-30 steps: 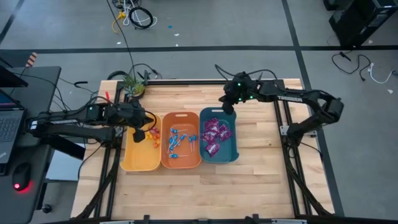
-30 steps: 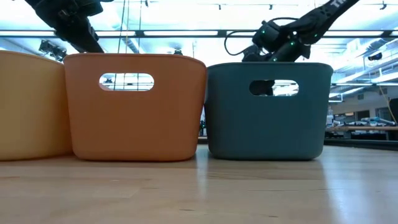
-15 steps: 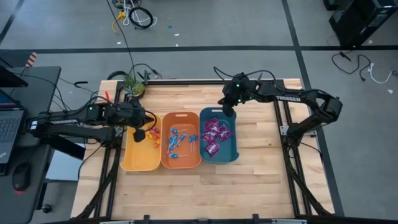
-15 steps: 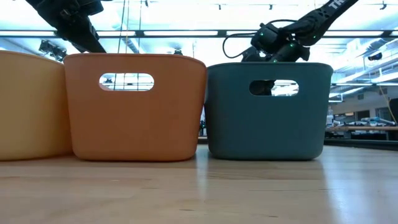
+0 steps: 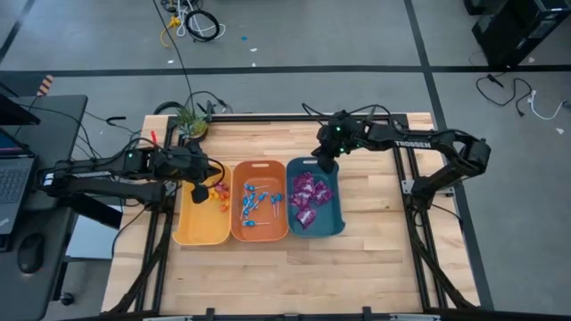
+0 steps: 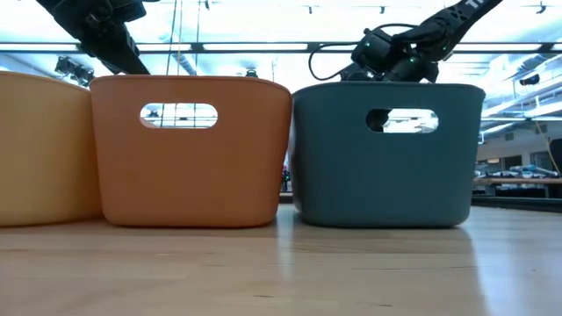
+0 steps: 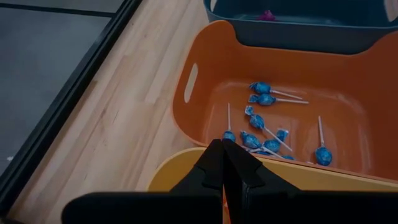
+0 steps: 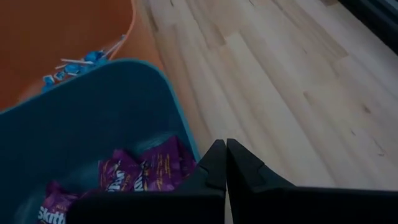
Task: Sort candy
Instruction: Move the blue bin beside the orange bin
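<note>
**Candy sorted in three smooth plastic bins on wood-plank table**

Glossy purple packets [image 5: 305,198], one reading "Skitt…", lie in the teal bin [image 5: 335,212]. Blue-wrapped lollipops [image 5: 252,201] on thin sticks lie in the orange bin [image 5: 259,168]. Small red/orange pieces [image 5: 219,201] sit in the yellow bin [image 5: 198,234].

Right gripper [image 5: 326,163], fingers pressed together, at the teal bin's far rim. Left gripper [image 5: 202,189], likewise pressed together, over the yellow bin. "TROSSEN" legible on the right arm.
</note>
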